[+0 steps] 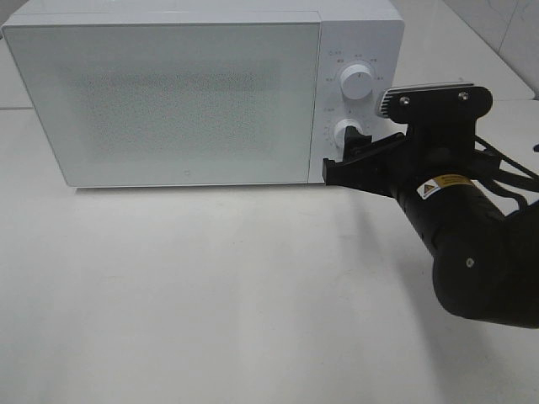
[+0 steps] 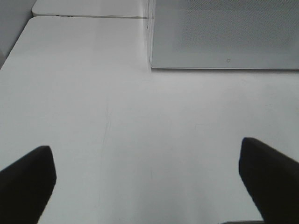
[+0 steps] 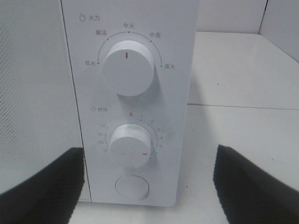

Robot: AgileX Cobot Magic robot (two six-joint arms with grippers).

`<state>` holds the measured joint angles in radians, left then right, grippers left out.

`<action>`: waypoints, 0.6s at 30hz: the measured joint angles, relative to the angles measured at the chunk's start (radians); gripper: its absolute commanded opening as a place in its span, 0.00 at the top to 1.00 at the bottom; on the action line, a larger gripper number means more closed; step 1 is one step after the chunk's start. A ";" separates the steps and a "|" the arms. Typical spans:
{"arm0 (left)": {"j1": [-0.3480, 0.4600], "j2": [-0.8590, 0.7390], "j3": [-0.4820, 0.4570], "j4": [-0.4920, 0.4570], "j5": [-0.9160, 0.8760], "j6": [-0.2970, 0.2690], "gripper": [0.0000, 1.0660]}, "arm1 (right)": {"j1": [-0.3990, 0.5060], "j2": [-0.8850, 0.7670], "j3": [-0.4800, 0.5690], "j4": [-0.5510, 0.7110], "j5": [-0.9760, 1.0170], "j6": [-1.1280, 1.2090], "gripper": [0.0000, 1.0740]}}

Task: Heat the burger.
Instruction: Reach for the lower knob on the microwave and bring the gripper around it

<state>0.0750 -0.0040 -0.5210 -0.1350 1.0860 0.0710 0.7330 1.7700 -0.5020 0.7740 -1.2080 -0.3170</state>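
Observation:
The burger is not in view in any frame. The white microwave (image 1: pixel 168 93) stands at the back of the table with its frosted door (image 1: pixel 177 101) shut; what is inside cannot be seen. My right gripper (image 1: pixel 347 158) is open, its black fingers just in front of the control panel, level with the lower timer knob (image 1: pixel 349 132). In the right wrist view the open gripper (image 3: pixel 149 186) has its fingers either side of the timer knob (image 3: pixel 131 144), without touching it. The knob's red mark points to the lower right, away from 0. My left gripper (image 2: pixel 149 186) is open and empty over bare table.
The upper power knob (image 3: pixel 127 66) has its mark pointing straight up. A round button (image 3: pixel 132 185) sits below the timer knob. The microwave's left front corner (image 2: pixel 152 65) shows in the left wrist view. The white table (image 1: pixel 210 295) stretches out in front.

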 measured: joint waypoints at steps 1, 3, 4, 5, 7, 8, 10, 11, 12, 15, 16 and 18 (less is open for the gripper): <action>0.000 0.000 0.000 0.000 0.000 0.000 0.06 | 0.000 0.000 0.000 0.000 0.000 0.000 0.30; 0.000 0.000 0.000 0.000 0.000 0.000 0.06 | 0.000 0.031 -0.034 0.001 0.000 0.000 0.30; 0.000 0.000 0.000 0.000 0.000 0.000 0.06 | 0.000 0.031 -0.034 0.001 0.000 0.000 0.30; 0.000 0.000 0.000 0.000 0.000 0.000 0.06 | 0.000 0.053 -0.056 0.001 0.000 0.000 0.30; 0.000 0.000 0.000 0.000 0.000 0.000 0.06 | 0.000 0.067 -0.070 0.001 0.000 0.000 0.30; 0.000 0.000 0.000 0.000 0.000 0.000 0.06 | 0.000 0.094 -0.095 0.001 0.000 0.000 0.30; 0.000 0.000 0.000 0.000 0.000 0.000 0.06 | 0.000 0.106 -0.105 0.001 0.000 0.000 0.30; 0.000 0.000 0.000 0.000 0.000 0.000 0.06 | -0.003 0.134 -0.126 0.001 0.000 0.000 0.30; 0.000 0.000 0.000 0.000 0.000 0.000 0.06 | -0.003 0.134 -0.126 0.001 0.000 0.000 0.30; 0.000 0.000 0.000 0.000 0.000 0.000 0.06 | -0.013 0.169 -0.156 0.003 0.000 0.000 0.30; 0.000 0.000 0.000 0.000 0.000 0.000 0.06 | -0.024 0.195 -0.179 0.004 0.000 0.000 0.30; 0.000 0.000 0.000 0.000 0.000 0.000 0.06 | -0.027 0.204 -0.187 0.005 0.000 0.000 0.30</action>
<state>0.0750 -0.0040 -0.5210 -0.1350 1.0860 0.0710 0.7060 1.9740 -0.6890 0.7790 -1.2080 -0.3170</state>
